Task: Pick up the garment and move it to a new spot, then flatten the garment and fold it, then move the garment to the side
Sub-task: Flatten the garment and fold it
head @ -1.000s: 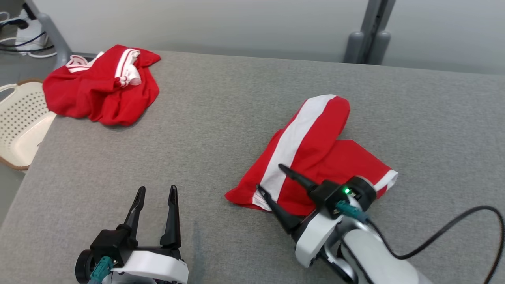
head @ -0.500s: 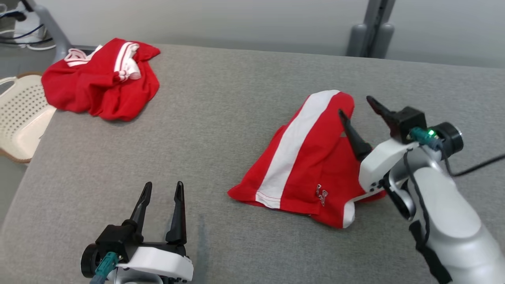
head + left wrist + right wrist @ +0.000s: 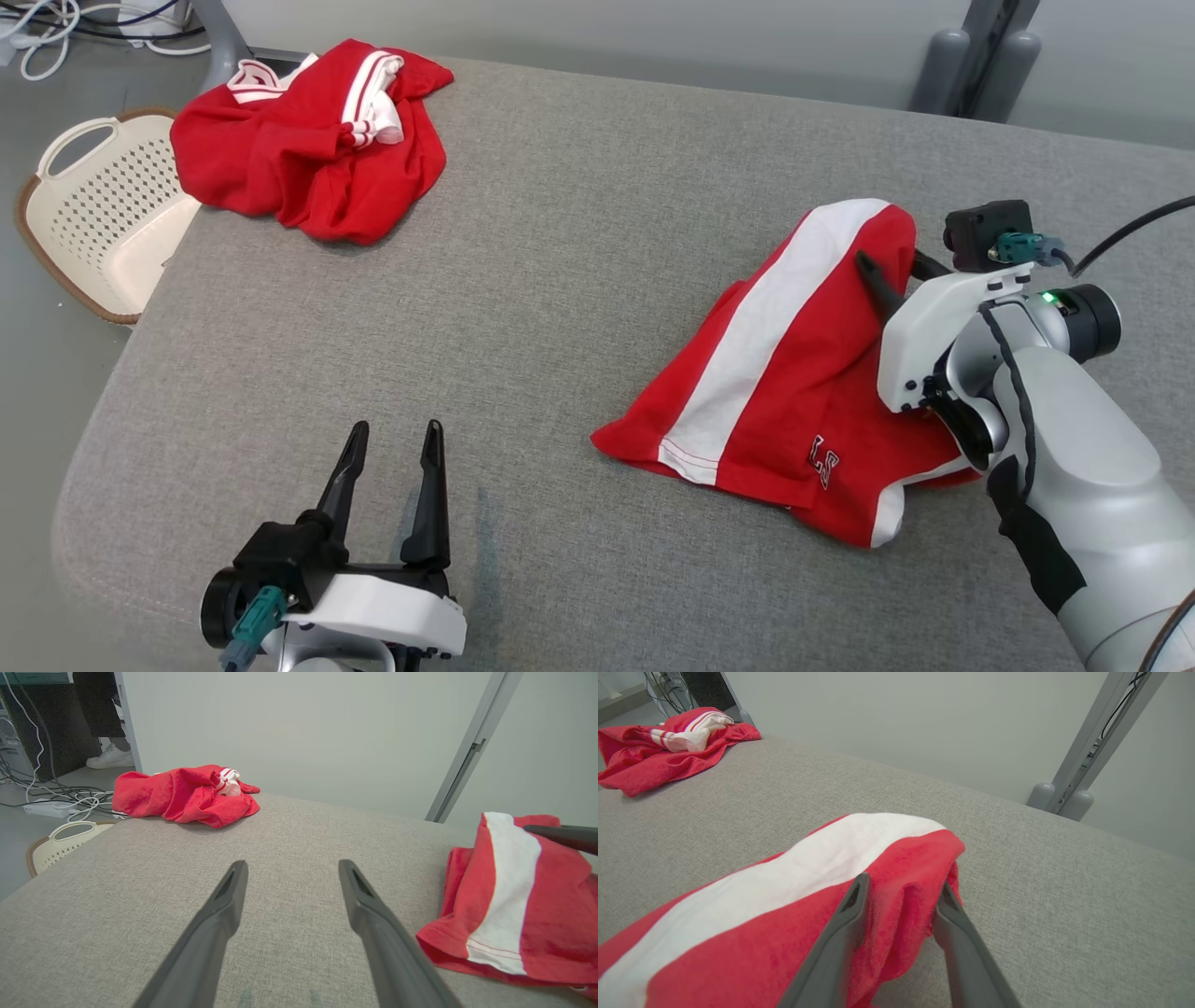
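Right gripper (image 3: 903,884) has come round since a second ago: it was down at the near hem of the red cloth garment with the broad white stripe (image 3: 794,392), and now it's at the far end instead. The camera has shifted a bit too, so don't read the whole scene sliding as stuff moving.

The garment sits rumpled on the grey fabric-covered table (image 3: 560,280), right of the middle. Its long axis follows the white stripe, from the near-left hem up to the far-right end. That far end is humped up, and the right wrist view shows the two dark fingers on either side of that red fold, with cloth filling the gap. Honestly can't tell if they've actually bitten down yet or are just flanking it.

Left gripper (image 3: 397,427) is at the near left of the table with its fingers spread and nothing in them, well apart from the garment, so the right arm is clearly the one to do this.

My guess is that the pick-up is only just starting. The whole length of cloth trails back toward the robot from the jaws.

Also around: a crumpled red-and-white garment (image 3: 308,159) at the far left corner, and a cream perforated plastic basket (image 3: 103,224) just off that edge.
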{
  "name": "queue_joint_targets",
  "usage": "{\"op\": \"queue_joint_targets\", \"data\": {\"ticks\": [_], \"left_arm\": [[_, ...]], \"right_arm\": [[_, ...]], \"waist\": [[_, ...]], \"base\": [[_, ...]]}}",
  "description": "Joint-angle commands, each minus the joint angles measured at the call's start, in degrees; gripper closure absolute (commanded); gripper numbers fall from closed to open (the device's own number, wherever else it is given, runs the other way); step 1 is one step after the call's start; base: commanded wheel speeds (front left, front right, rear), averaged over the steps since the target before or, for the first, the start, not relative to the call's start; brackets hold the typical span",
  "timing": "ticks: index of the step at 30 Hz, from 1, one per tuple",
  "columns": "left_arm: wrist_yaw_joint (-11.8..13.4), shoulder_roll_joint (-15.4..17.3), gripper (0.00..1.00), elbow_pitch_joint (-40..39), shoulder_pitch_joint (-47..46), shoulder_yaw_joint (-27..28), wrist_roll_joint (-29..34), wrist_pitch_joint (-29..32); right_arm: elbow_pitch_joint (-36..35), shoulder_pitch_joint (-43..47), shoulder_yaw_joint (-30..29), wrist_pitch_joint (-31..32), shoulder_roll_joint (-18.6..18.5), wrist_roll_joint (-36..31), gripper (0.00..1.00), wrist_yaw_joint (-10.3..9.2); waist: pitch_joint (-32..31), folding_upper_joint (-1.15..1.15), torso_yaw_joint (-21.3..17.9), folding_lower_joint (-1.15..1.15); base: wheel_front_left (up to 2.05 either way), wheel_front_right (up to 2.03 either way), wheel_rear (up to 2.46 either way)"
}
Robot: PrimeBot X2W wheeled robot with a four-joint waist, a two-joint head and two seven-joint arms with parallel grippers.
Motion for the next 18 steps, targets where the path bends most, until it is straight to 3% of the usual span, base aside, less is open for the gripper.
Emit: {"op": "queue_joint_targets", "data": {"ticks": [1, 4, 5, 9, 13, 18], "left_arm": [[0.43, 0.18, 0.00, -0.26, -0.66, 0.25, -0.51, -0.01], [0.57, 0.20, 0.00, -0.39, -0.60, 0.57, -0.54, -0.02], [0.56, 0.18, 0.00, -0.44, -0.62, 0.71, -0.24, -0.01], [0.44, 0.19, 0.00, -0.53, -0.18, 1.04, 0.23, -0.01], [0.19, 0.19, 0.00, -0.61, 0.30, 1.58, 0.83, -0.01], [-0.11, 0.20, 0.00, -0.58, 0.31, 2.41, 1.47, -0.01]], "right_arm": [[0.62, -1.17, 1.10, -0.60, -0.57, 1.62, 0.97, 0.00], [0.05, -1.44, 3.00, -3.19, -0.29, 3.70, 1.00, 0.01], [-1.40, -0.85, 4.60, -7.55, -0.46, 4.99, 1.00, 0.01], [-5.57, 2.44, 5.99, -13.48, 0.26, 6.39, 1.00, 0.01], [-13.08, 8.22, 5.82, -16.19, 0.13, 6.46, 1.00, 0.00], [-25.86, 19.22, 1.47, -16.93, 1.50, 4.30, 1.00, 0.01]], "waist": [[0.27, 0.00, -0.14, 0.00], [0.47, 0.00, -0.93, 0.00], [0.33, 0.00, -2.32, 0.00], [-0.09, 0.00, -4.81, 0.00], [-0.25, 0.00, -7.68, 0.00], [-0.34, 0.00, -10.94, 0.00]], "base": [[0.00, 0.00, 0.00], [0.00, 0.00, 0.00], [0.00, 0.00, 0.00], [0.00, 0.00, 0.00], [0.00, 0.00, 0.00], [0.00, 0.00, 0.00]]}}
